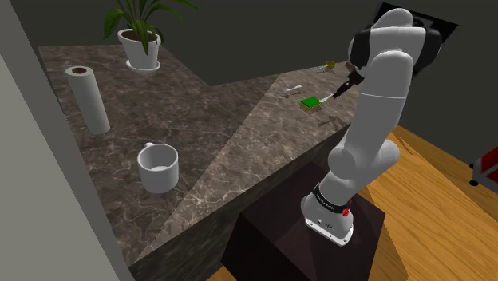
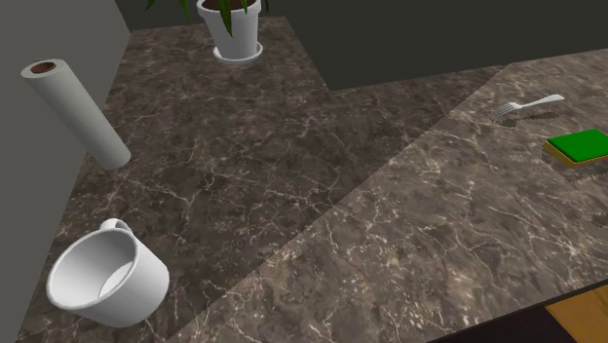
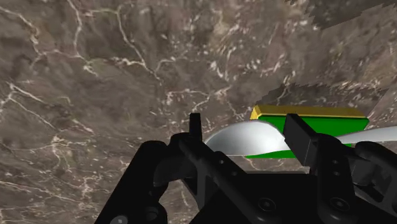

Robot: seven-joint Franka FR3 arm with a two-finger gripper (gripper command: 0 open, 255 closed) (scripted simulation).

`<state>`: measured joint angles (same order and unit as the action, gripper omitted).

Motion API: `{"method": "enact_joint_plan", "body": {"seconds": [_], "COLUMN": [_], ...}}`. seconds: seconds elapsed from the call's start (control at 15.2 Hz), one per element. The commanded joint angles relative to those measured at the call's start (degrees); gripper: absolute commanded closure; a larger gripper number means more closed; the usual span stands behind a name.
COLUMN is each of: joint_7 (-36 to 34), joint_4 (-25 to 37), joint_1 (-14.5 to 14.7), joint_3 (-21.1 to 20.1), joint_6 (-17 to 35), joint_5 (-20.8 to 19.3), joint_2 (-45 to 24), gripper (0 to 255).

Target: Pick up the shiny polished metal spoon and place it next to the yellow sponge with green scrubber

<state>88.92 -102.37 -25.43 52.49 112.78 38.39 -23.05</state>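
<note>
My black gripper (image 1: 335, 93) hangs just above the marble counter (image 1: 239, 136), at the sponge's edge nearest the arm. It is shut on the shiny grey metal spoon (image 3: 245, 141), whose bowl sits between the two fingers (image 3: 299, 137) while the handle runs out past one of them. Just beyond the spoon lies the yellow sponge with a green top (image 3: 310, 113), flat on the counter (image 3: 95, 83). The sponge (image 1: 310, 102) is small and green in the shoulder view, and the sponge (image 2: 582, 146) also sits at the second exterior view's right edge.
A metal fork (image 2: 526, 104) lies a little beyond the sponge. A white mug (image 1: 158, 166), an upright paper towel roll (image 1: 88, 99) and a potted plant (image 1: 141, 44) stand far off on the other counter wing. Small items (image 1: 326, 67) lie near the back edge.
</note>
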Motion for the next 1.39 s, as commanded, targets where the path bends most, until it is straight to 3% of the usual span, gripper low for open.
{"method": "enact_joint_plan", "body": {"seconds": [0.0, 0.59, 1.12, 1.19, 1.32], "joint_7": [0.8, 4.6, 4.6, 4.6, 4.6], "joint_4": [-0.5, -3.1, -3.1, -3.1, -3.1], "joint_1": [-0.4, -2.1, -2.1, -2.1, -2.1], "joint_3": [-0.5, -3.0, -3.0, -3.0, -3.0], "joint_6": [0.9, 5.3, 5.3, 5.3, 5.3], "joint_5": [0.9, 5.2, 5.2, 5.2, 5.2], "joint_2": [-0.8, -4.6, -4.6, -4.6, -4.6], "gripper": [255, 255, 255, 0, 0]}}
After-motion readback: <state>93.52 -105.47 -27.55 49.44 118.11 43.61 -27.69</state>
